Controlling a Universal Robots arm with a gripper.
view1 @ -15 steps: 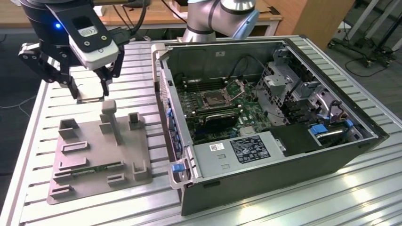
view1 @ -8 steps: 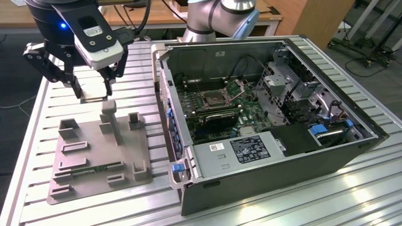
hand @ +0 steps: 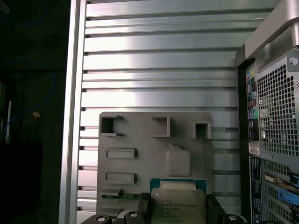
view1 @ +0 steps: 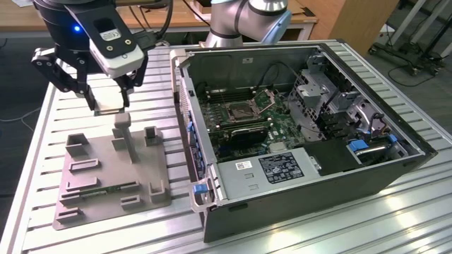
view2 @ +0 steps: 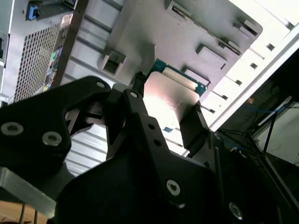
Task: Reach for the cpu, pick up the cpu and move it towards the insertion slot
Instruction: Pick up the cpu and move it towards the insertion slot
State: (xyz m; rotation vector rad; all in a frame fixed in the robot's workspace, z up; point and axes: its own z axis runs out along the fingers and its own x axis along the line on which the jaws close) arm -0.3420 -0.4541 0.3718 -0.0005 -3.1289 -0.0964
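The cpu [view1: 111, 101] hangs in the air over the far end of the grey tray [view1: 106, 174], at the exterior view's left. My gripper [view1: 110, 111] is shut on it, one finger on each side edge. In the second wrist view its silvery top and green rim [view2: 170, 98] sit between the black fingers [view2: 195, 125]. The first wrist view shows the cpu [hand: 180, 203] above the tray's empty square recess [hand: 178, 161]. The insertion slot [view1: 244, 110] lies open on the green motherboard inside the computer case, its metal plate [view1: 267, 99] hinged up, well to the right of the gripper.
The open computer case [view1: 304, 132] stands on the slatted metal table [view1: 318, 222], its near wall [view1: 190, 121] rising between tray and motherboard. A green memory stick [view1: 106, 191] lies in the tray, which has several upright posts [view1: 127, 135]. The arm's base [view1: 247, 24] is behind the case.
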